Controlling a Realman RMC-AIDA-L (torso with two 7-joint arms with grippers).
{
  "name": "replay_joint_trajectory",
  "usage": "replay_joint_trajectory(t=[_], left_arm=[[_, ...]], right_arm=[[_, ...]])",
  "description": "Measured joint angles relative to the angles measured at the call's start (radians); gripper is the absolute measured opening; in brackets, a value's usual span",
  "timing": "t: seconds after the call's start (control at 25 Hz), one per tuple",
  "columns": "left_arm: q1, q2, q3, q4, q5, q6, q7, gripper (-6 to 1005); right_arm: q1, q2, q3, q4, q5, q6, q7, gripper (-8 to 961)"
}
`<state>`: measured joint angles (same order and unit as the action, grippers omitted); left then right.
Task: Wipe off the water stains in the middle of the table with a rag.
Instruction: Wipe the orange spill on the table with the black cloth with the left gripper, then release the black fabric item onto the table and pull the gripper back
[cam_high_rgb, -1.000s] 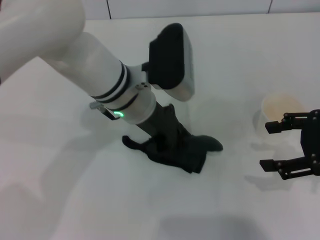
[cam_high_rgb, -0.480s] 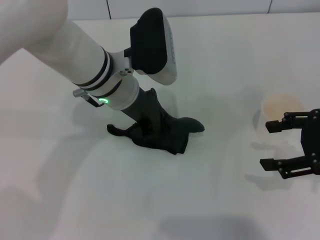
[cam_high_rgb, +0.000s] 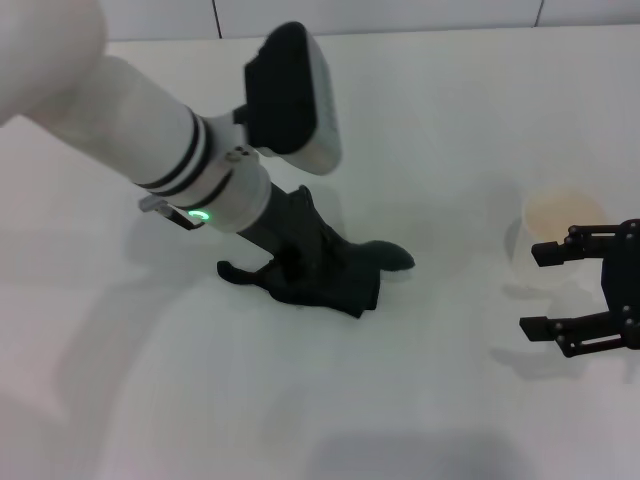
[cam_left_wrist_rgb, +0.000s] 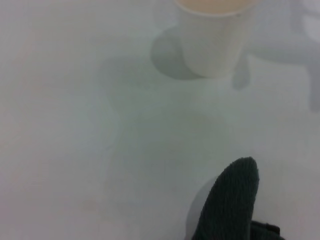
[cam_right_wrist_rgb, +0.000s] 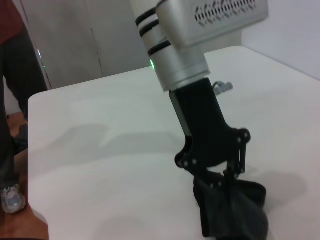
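Observation:
The dark rag (cam_high_rgb: 335, 280) lies bunched on the white table (cam_high_rgb: 450, 120) near its middle, one pointed corner sticking out toward the cup. My left gripper (cam_high_rgb: 298, 262) is shut on the rag and presses it down onto the tabletop. From the right wrist view the left gripper (cam_right_wrist_rgb: 220, 172) stands over the rag (cam_right_wrist_rgb: 235, 217). The rag's tip (cam_left_wrist_rgb: 232, 197) also shows in the left wrist view. No water stains are visible; they may be hidden under the rag. My right gripper (cam_high_rgb: 536, 290) hovers open at the right, beside the cup, holding nothing.
A whitish plastic cup (cam_high_rgb: 560, 225) stands at the right, just behind the right gripper; the cup (cam_left_wrist_rgb: 215, 35) also shows in the left wrist view. A person (cam_right_wrist_rgb: 10, 100) stands past the table's left edge.
The left arm has dragged the rag leftward and slightly away across the table, with little movement in the last half second. The right gripper and cup have stayed put.

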<state>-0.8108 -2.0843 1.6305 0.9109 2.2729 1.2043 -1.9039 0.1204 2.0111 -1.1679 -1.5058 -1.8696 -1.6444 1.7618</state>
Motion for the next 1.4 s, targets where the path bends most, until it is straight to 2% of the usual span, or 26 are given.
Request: replay_joint_trajectory(t=[0.4,0.68,0.88,1.4], left_arm=[[0.229,0.005,-0.144,0.211,0.014,0.117,0.04,104],[0.334,0.006,-0.305,0.259,0.013,0.212,0.11,105],[0.367,0.006,-0.367,0.26,0.01,0.246,0.133,106],[0.384,0.006,-0.398,0.256,0.043,0.287,0.078,108]], right_arm=[[0.007,0.0,-0.01,0.006,0.015,0.012,0.002,824],[0.01,0.0,-0.02,0.024,0.029,0.034,0.002,824],[0.014,0.0,-0.04,0.024,0.03,0.056,0.013,824],[0.023,0.0,-0.051,0.023,0.03,0.077,0.027,824]])
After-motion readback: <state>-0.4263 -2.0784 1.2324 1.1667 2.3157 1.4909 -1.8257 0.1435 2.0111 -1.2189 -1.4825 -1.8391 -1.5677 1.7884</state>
